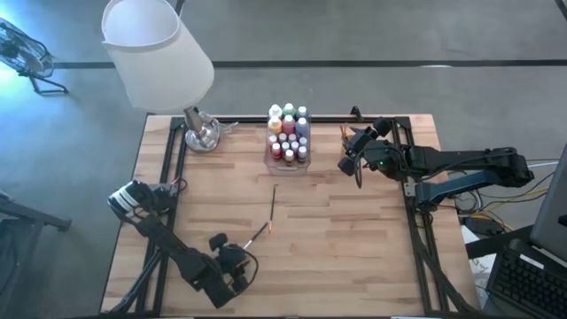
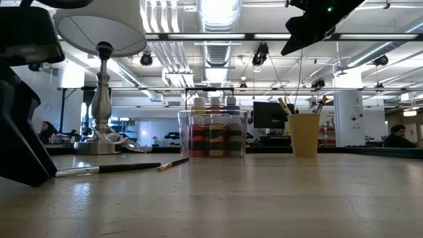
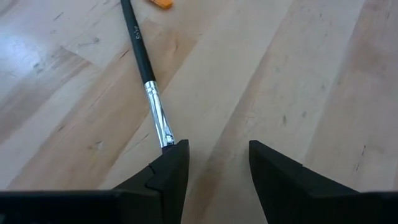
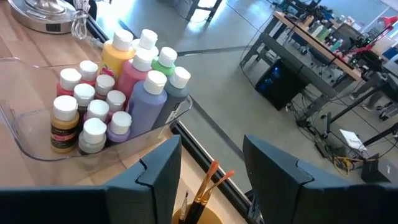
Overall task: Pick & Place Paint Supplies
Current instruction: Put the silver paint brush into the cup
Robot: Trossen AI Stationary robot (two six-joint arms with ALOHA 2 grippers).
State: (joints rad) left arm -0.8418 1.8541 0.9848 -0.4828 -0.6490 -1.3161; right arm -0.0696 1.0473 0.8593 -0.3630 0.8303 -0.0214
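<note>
A dark-handled paintbrush [image 3: 140,51] lies flat on the wooden table. Its silver ferrule end [image 3: 163,127] runs up to one fingertip of my open left gripper [image 3: 217,165], which is low at the table's near left [image 1: 232,259]. A second thin brush [image 1: 274,202] with an orange end [image 2: 173,163] lies beyond it. Several white-capped paint bottles [image 4: 134,81] stand in a clear plastic box [image 1: 289,142]. My right gripper [image 4: 211,155] is open and raised over the yellow cup [image 2: 304,134], which holds brushes [image 4: 202,190]. My left gripper stands with one fingertip [image 3: 177,155] at the ferrule end of the brush [image 3: 166,138], slanting down at the table. The finger hides the brush's tip, so I cannot tell whether they touch. The brush lies flat on the wood.
A table lamp with a white shade [image 1: 158,49] and a silver base [image 1: 202,135] stands at the far left. The clear box [image 2: 213,132] sits at the far middle. The table's black rim [image 1: 412,230] runs along both sides. Bare wood [image 1: 345,248] lies between the arms.
</note>
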